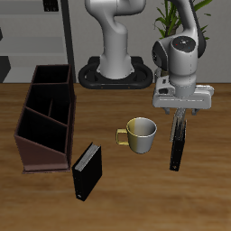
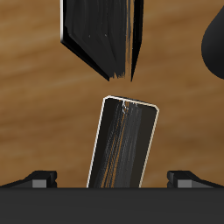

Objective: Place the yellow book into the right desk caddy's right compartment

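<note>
The yellow book (image 1: 175, 149) stands nearly upright on the table beside the mug, thin and pale from this side. In the wrist view the yellow book (image 2: 124, 144) shows a dark, tan-streaked face with pale edges. My gripper (image 1: 179, 114) hangs right over its top edge, open, with one finger on each side; the wrist view shows the gripper (image 2: 112, 180) with its fingertips (image 2: 40, 178) spread wide. The right desk caddy (image 1: 27, 135), a dark reddish-brown box, stands far across the table. Its right compartment (image 1: 52, 76) is the rectangular end section farthest back.
A cream mug (image 1: 142, 133) stands between the book and the caddy. A thicker black book (image 1: 87, 170) stands near the caddy's front corner. In the wrist view another black book shape (image 2: 96, 39) lies beyond the yellow book. The robot's base (image 1: 115, 74) is at the back.
</note>
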### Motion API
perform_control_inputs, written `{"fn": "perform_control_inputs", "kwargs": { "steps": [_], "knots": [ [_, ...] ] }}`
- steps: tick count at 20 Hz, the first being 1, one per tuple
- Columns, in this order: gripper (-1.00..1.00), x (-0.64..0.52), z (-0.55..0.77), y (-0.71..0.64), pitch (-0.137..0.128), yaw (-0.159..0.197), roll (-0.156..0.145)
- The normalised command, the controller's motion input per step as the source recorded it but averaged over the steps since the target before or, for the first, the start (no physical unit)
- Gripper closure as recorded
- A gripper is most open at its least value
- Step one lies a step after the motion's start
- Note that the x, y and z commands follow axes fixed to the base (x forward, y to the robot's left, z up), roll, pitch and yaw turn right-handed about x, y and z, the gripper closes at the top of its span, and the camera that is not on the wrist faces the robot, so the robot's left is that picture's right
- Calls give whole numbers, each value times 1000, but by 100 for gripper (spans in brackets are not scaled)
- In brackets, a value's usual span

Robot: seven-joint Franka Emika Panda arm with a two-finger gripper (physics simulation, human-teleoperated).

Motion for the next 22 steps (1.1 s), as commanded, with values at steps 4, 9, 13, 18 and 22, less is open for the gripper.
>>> {"fn": "perform_control_inputs", "kwargs": {
  "steps": [4,9,13,18,22],
  "knots": [
    [100,22,-389,66,61,-19,45],
    [100,25,-157,-82,31,-11,7],
    [100,76,19,-162,3,-5,-21],
    [100,20,188,-194,-28,18,-23],
    [100,-20,297,-217,-41,9,-21]
  ]
}}
